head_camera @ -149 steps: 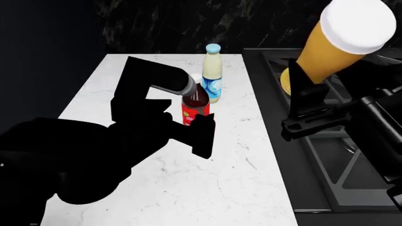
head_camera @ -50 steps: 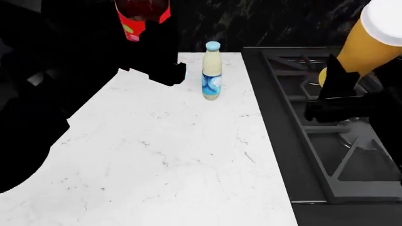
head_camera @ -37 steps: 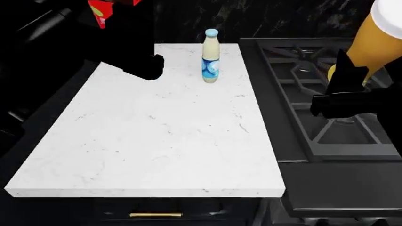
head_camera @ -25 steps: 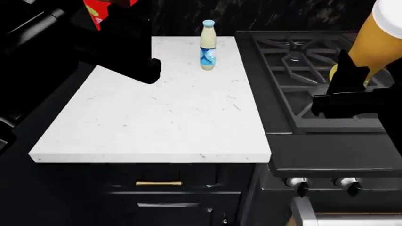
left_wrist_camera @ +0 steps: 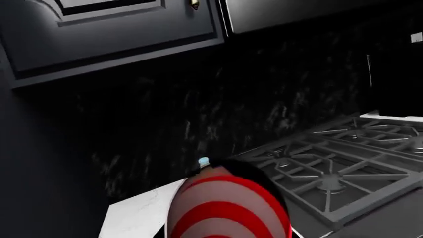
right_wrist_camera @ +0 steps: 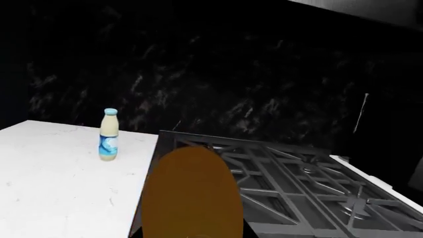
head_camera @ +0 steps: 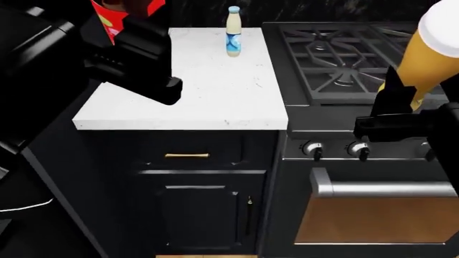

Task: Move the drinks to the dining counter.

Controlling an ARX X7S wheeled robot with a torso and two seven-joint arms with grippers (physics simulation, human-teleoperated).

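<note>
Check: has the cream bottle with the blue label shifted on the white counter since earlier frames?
No. The cream bottle stands at the same back right spot on the white counter; only the view backed away.

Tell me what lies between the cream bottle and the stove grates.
Nothing. In the head view, only bare white countertop separates the cream bottle from the stove grates; the right wrist view agrees.

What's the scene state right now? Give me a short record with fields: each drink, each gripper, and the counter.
cola bottle: dark bottle with red label, held up by left gripper
beer glass: tall amber glass with white foam, held by right gripper above the black stove
cream bottle: blue label and cap, upright, at far edge of the narrow white top
dining counter: not in view
</note>
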